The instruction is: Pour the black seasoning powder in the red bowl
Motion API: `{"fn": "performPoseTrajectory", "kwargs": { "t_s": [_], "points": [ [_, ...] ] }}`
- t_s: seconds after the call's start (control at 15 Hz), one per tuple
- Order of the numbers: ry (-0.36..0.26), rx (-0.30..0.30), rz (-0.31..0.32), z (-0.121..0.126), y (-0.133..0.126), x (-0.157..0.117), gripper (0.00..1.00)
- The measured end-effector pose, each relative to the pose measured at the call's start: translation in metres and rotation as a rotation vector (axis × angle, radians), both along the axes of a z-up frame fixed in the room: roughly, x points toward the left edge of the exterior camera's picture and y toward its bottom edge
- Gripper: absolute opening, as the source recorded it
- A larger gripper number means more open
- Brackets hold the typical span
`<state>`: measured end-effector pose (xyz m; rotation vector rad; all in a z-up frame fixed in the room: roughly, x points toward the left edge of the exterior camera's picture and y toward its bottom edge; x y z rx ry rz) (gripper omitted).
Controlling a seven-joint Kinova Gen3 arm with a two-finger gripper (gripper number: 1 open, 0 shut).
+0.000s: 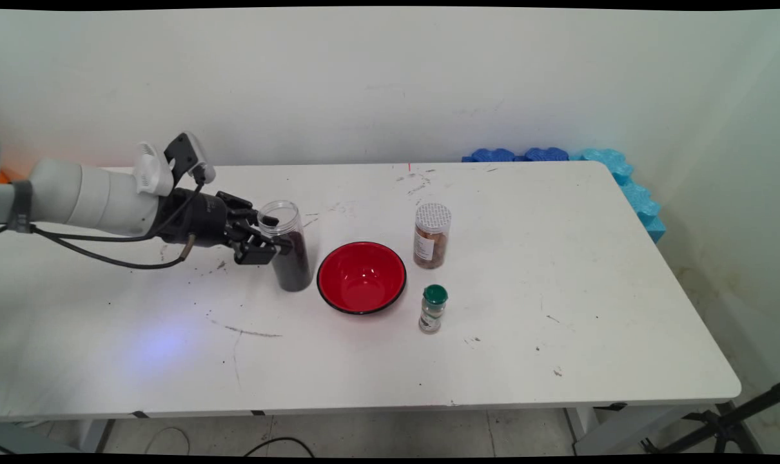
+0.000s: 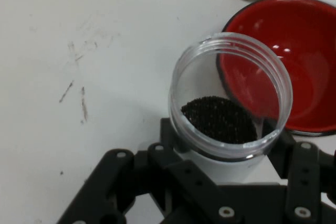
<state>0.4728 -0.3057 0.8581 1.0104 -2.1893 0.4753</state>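
A clear, lidless jar [image 1: 289, 246] partly filled with small dark grains stands upright on the white table [image 1: 557, 290], just left of a red bowl [image 1: 361, 277]. My gripper [image 1: 275, 243] reaches in from the left and is shut on the jar's upper part. In the hand view the open jar [image 2: 231, 95] sits between the black linkage, dark grains showing at its bottom, with the red bowl [image 2: 299, 66] right beyond it. The bowl looks empty.
A clear jar with a patterned lid and brownish contents [image 1: 432, 235] stands right of the bowl. A small shaker with a green cap [image 1: 433, 309] is in front of it. Blue foam pieces [image 1: 622, 174] lie at the table's far right corner.
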Motion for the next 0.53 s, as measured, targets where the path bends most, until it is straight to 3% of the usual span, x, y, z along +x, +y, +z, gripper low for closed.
{"fn": "performPoseTrajectory", "kwargs": {
  "t_s": [0.53],
  "points": [
    [0.051,0.045,-0.076,0.055,0.029,0.013,0.0]
  ]
}}
